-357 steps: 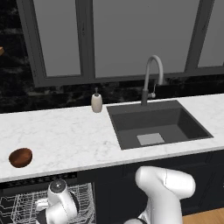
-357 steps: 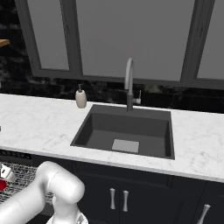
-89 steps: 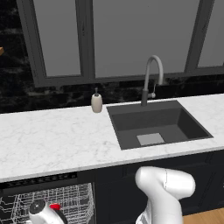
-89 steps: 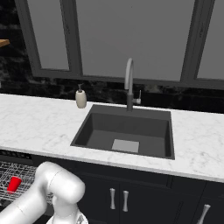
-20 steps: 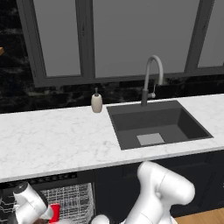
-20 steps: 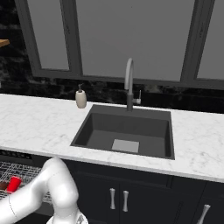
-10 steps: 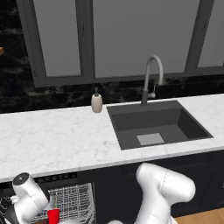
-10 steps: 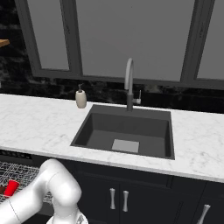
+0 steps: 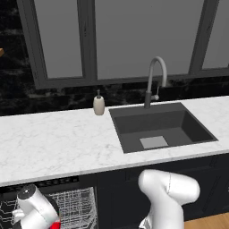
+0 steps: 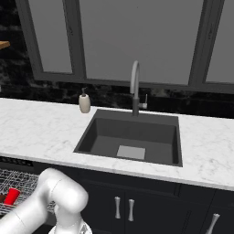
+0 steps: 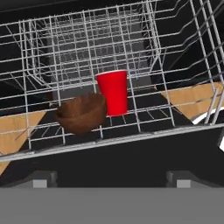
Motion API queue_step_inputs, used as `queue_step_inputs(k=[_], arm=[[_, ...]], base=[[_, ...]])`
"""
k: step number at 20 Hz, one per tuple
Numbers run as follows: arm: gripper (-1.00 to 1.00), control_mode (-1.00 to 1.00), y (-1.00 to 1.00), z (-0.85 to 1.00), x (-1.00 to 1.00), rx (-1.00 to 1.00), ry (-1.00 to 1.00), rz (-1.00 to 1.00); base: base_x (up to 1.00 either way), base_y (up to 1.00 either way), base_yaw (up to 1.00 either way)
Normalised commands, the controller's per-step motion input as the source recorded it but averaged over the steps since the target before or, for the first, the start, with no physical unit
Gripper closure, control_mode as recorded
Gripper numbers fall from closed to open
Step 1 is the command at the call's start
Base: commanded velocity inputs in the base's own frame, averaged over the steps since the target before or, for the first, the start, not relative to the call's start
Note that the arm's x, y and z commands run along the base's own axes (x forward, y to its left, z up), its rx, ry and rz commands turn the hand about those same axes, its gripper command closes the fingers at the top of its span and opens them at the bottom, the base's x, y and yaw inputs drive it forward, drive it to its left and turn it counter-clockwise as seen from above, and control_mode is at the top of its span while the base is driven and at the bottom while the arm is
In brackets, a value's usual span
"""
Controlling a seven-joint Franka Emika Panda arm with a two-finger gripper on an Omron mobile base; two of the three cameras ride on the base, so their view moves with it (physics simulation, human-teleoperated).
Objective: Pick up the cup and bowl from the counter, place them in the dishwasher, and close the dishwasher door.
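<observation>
The red cup [image 11: 113, 92] lies on its side in the white wire rack [image 11: 175, 65] of the open dishwasher [image 9: 44, 184]. The dark brown bowl [image 11: 82, 114] lies tilted against the cup's left side in the hand view. My gripper [image 11: 112, 181] hangs open a short way back from both and holds nothing. In the left base view my wrist [image 9: 32, 208] is low at the left over the rack [image 9: 77, 206], with the cup [image 9: 55, 225] peeking out beside it. The right base view shows the cup [image 10: 11, 196] in the rack [image 10: 20, 180]. The dishwasher door is out of view.
The white marble counter [image 9: 53, 143] runs above the dishwasher, with a beige soap dispenser [image 9: 99, 105], a dark inset sink [image 9: 159, 127] and a grey faucet [image 9: 154, 80]. Dark cabinets with handles [image 10: 123, 208] sit under the sink.
Since the oldest frames the bowl has gone from the counter into the rack beside the cup. Over the last second my hand has shifted slightly above the rack, jaws still open.
</observation>
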Motion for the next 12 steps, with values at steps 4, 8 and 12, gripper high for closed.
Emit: queue_step_inputs(k=[4, 8, 12], arm=[[-1.00, -1.00, -0.06, 0.26, -0.24, 0.11, -0.12, 0.05], [-1.00, -1.00, -0.23, 0.00, -0.11, 0.09, -0.04, 0.02], [-1.00, -1.00, -0.21, 0.01, -0.01, 0.08, -0.05, 0.00]], base=[[0.00, 0.00, 0.00], [0.00, 0.00, 0.00], [0.00, 0.00, 0.00]])
